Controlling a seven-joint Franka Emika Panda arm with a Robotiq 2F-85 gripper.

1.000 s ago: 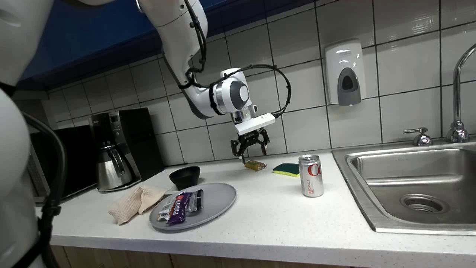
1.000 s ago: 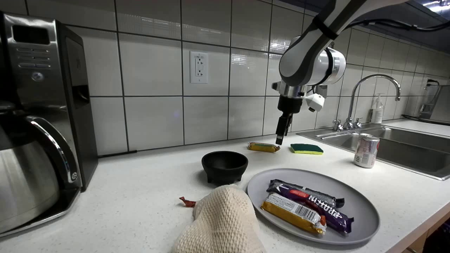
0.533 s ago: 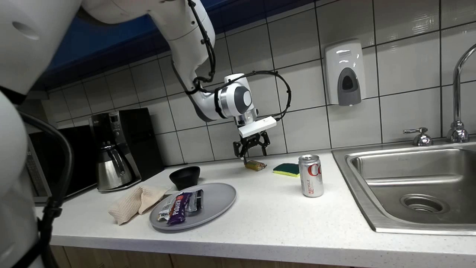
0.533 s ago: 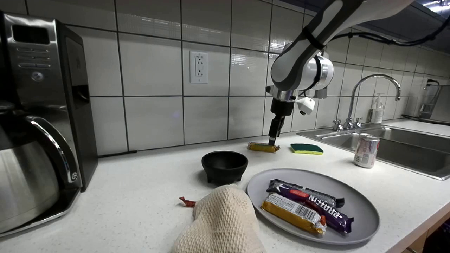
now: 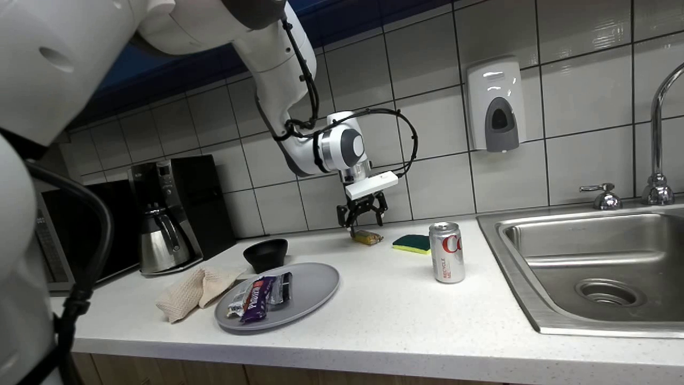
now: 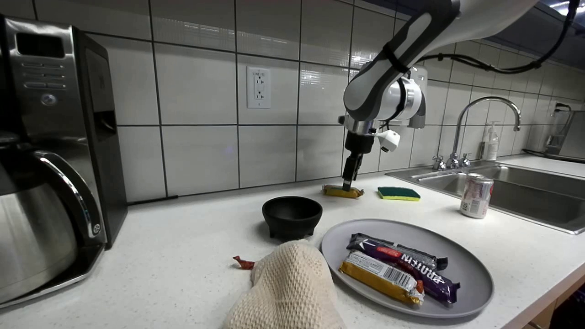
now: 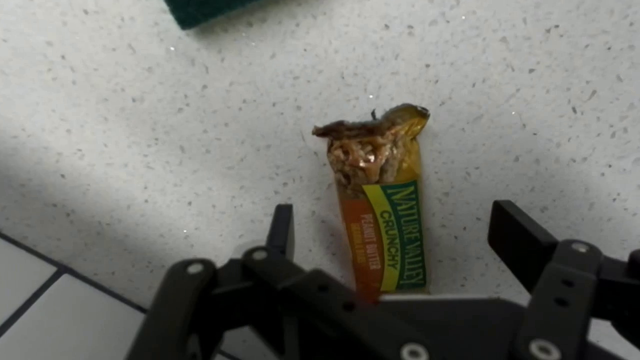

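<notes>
Black two-finger gripper (image 7: 391, 222) is standing wide, thus straddling oblong yellow plastic-wrapped bar (image 7: 384, 222) near back edge of white counter (image 5: 385, 310).

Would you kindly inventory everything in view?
Granola bar: 1, multicoloured, counter
Sponge: 1, green, yellow, counter
Can: 1, silver, near sink
Plate: 1, grey, counter
Wrapped bars: 3, purple, grey, yellow, plate
Bowl: 1, black, counter
Cloth: 1, beige, beside plate
Scrap: 1, red, counter
Coffeemaker: 1, black, silver, counter
Microwave: 1, black, counter
Sink: 1, silver, counter
Faucet: 1, silver, sink
Dispenser: 1, white, wall
Bottle: 1, pale, near faucet
Outlet: 1, white, wall
Arm: 1, white, above counter
Gripper: 1, black, open, over granola bar
</notes>
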